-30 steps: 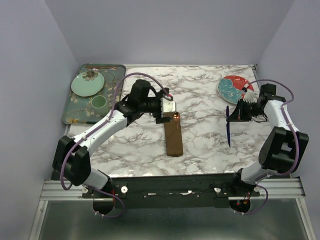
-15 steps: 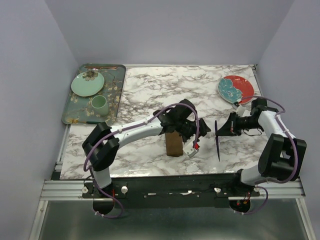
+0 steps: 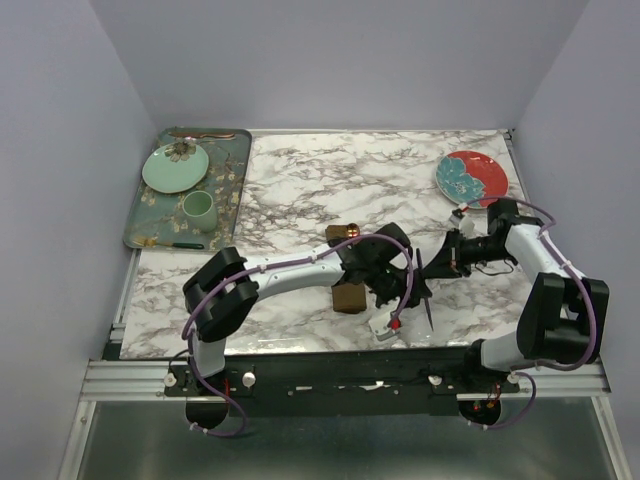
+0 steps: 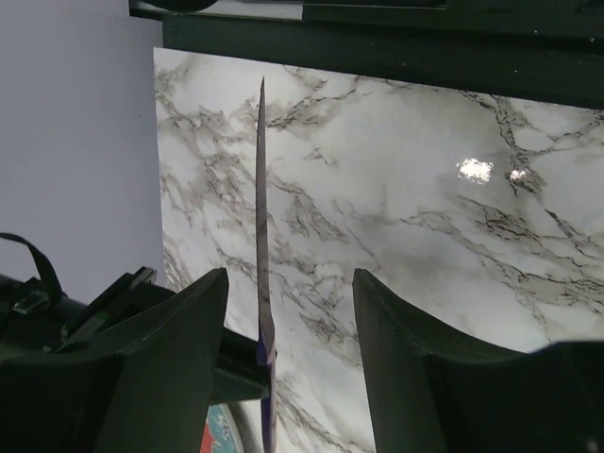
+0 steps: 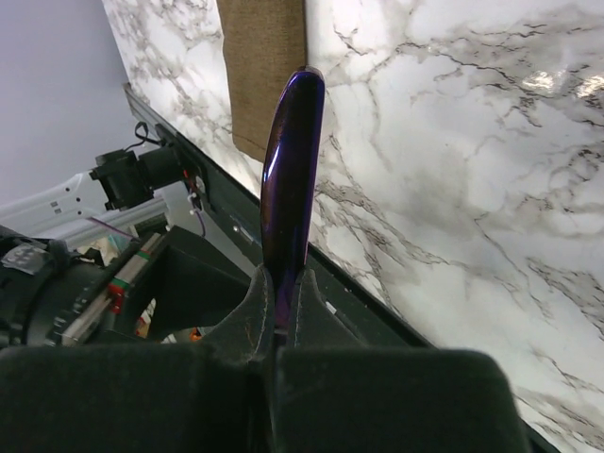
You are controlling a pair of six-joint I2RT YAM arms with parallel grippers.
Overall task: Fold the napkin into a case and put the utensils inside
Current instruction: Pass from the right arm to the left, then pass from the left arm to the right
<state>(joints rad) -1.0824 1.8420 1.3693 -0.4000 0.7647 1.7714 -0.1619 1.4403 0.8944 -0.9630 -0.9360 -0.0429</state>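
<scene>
Brown cloth, already folded into the case (image 3: 347,296), lies lengthwise at the middle of the marble table (image 3: 300,190), in the same spot as a second ago; the small round end of the copper-brown utensil (image 3: 352,232) shows at its far end, as it did then; the left arm, which a second ago was drawn back over the far end of the case, now reaches across its middle and hides that part from the overhead camera; the left gripper (image 4: 289,283) has come to the right of the case, near the table's front edge; its jaws stand apart, released, one finger (image 4: 160,368) on either side of the blue utensil (image 4: 261,236), and its own wrist view shows a gap between each finger and the utensil, so nothing is grasped; the right gripper (image 5: 283,294) is clenched on the blue utensil near its middle, an end jutting out on either side of its fingertips; a second ago the right arm held that utensil farther right, nearer the red plate (image 3: 472,178); it has since swung inward, and the utensil now hangs above the marble just right of the case, one end pointing toward the front edge; at far left the green floral tray (image 3: 236,165) carries a pale green plate (image 3: 175,167) and a cup (image 3: 198,208), all unmoved.
</scene>
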